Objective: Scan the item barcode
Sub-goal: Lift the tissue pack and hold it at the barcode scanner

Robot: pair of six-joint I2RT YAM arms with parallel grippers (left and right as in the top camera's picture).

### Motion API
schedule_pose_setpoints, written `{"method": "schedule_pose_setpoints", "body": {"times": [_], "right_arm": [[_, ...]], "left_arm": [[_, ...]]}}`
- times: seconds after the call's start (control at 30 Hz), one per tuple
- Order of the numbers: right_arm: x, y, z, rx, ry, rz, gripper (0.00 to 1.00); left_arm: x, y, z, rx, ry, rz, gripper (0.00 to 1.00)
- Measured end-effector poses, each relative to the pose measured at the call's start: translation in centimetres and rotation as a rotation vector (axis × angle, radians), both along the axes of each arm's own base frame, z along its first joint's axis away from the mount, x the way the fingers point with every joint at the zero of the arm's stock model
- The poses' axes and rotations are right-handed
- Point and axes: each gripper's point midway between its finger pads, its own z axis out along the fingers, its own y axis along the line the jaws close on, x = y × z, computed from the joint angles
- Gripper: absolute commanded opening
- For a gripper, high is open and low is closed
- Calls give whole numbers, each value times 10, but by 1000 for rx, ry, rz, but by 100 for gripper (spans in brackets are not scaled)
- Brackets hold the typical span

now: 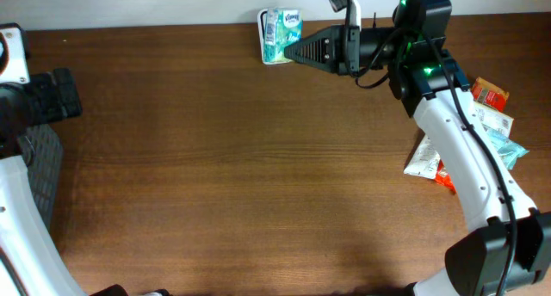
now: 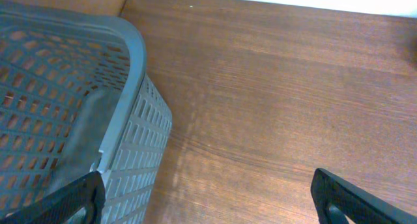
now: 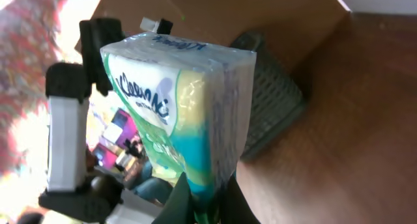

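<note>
**Item 1. Kleenex tissue pack** (image 1: 280, 35): soft plastic wrap, white with green and blue print, brand name legible in the right wrist view (image 3: 186, 120). It is held above the far edge of the surface (image 1: 241, 175), left of centre-right, clamped at one end. It does not touch the wood. A barcode shows on one of the faces in view.

**Item 2. Right pincer** (image 1: 293, 48): black and tapered, pointing toward the robot's left, closed narrow on the end of the tissue pack. In its own camera the two tips (image 3: 203, 201) meet on the pack's lower edge.

**Item 3. Left pincer** (image 1: 58, 94): black, at the left margin of the overhead view, jaws spread wide and holding nothing. In its wrist view (image 2: 208, 201) one fingertip shows in each bottom corner, with bare wood between them.

**Item 4. Mesh basket** (image 1: 39, 163): grey perforated plastic, at the left edge of the surface, just beside the left pincer; its rim and wall fill the left of the left wrist view (image 2: 133, 74).

**Item 5. Heap of packets** (image 1: 495, 124): at the right edge, partly under the right arm, well apart from the tissue pack. It includes an orange-red carton (image 1: 491, 93), a pale blue wrapper (image 1: 510, 148) and a white sachet (image 1: 424, 158).
</note>
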Motion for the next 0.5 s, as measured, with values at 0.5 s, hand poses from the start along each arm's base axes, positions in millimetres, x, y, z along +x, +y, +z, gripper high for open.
{"method": "schedule_pose_setpoints", "body": {"times": [0.5], "right_arm": [[49,-29,-117,-811,112,-580,4]], "left_arm": [[0,0,0,0,0,0,99]]}}
